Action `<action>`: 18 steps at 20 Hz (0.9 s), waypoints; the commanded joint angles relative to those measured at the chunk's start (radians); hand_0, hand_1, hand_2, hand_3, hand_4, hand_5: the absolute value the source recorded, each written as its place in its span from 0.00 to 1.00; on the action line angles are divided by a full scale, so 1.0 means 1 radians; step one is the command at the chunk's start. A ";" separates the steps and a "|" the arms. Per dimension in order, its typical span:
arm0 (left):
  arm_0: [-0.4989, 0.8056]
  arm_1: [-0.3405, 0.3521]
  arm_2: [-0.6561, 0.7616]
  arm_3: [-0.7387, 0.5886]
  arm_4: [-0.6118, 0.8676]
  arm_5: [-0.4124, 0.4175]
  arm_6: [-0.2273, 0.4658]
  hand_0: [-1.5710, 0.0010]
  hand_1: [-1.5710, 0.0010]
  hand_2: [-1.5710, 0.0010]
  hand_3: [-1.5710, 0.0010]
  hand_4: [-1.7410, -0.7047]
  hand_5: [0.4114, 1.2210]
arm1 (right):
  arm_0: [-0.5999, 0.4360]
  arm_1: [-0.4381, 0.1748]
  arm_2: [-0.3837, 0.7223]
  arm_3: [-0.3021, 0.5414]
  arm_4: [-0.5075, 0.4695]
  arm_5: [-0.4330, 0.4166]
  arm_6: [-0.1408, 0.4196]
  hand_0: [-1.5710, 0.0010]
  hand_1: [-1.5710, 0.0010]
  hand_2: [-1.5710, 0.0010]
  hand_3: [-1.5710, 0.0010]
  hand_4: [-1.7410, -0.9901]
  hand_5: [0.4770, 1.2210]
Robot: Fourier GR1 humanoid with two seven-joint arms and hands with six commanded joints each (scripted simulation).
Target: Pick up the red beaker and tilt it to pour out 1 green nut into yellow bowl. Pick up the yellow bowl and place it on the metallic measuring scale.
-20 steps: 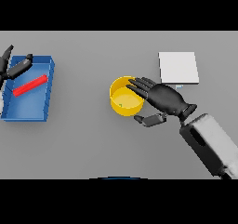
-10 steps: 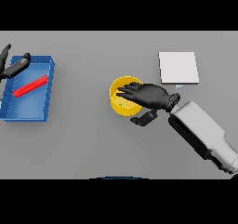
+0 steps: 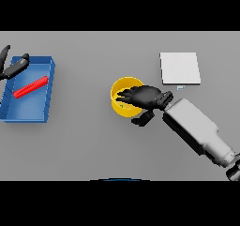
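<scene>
Item 1: your right hand [image 3: 143,97], dark, on a white and grey arm that comes in from the lower right. It lies over the right half of the round yellow bowl [image 3: 120,94]. The fingers reach across the bowl's opening and bend down into it, and the thumb sits outside, just below the rim. You do not yet have the bowl's wall pinched between fingers and thumb.

Item 2: the yellow bowl, near the middle of the grey bench [image 3: 93,145]. A small green speck shows on its floor under your fingers; you cannot tell from here what it is.

Item 3: flat, square, pale metallic measuring scale [image 3: 180,68], up and to the right of the bowl, apart from it. A small light tab sits at its lower edge.

Item 4: shallow blue rectangular tray [image 3: 28,111] at the far left of the bench.

Item 5: slim red beaker [image 3: 31,87], lying on its side, slantwise, inside the blue tray.

Item 6: your left hand [image 3: 13,67], at the left edge, over the tray's upper left corner. Its fingers are spread and loose, holding nothing, and they stand clear of the red beaker.
</scene>
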 commanded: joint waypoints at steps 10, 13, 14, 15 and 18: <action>-0.004 0.005 0.001 -0.005 0.001 -0.003 0.004 1.00 1.00 1.00 1.00 0.92 0.37 | -0.015 0.000 0.007 0.005 -0.007 0.007 -0.028 0.23 0.24 0.28 0.38 0.17 0.88; 0.003 -0.001 -0.007 -0.005 -0.004 -0.002 -0.008 1.00 1.00 1.00 1.00 0.92 0.37 | -0.003 -0.022 0.001 -0.031 -0.029 0.053 -0.001 0.12 0.12 0.18 0.30 0.09 0.94; 0.005 0.000 -0.006 -0.011 -0.003 -0.003 -0.005 1.00 1.00 1.00 1.00 0.92 0.37 | -0.010 -0.013 0.001 -0.023 -0.026 0.051 0.015 0.10 0.10 0.16 0.28 0.07 0.95; 0.003 -0.005 -0.003 -0.013 0.004 -0.002 0.000 1.00 1.00 1.00 1.00 0.92 0.37 | -0.014 -0.013 -0.001 -0.027 -0.031 0.057 0.017 0.08 0.08 0.15 0.25 0.06 0.96; 0.000 -0.006 -0.007 -0.004 -0.001 -0.002 -0.004 1.00 1.00 1.00 1.00 0.93 0.36 | -0.024 -0.024 -0.012 -0.046 -0.046 0.054 0.001 0.04 0.04 0.12 0.24 0.03 0.98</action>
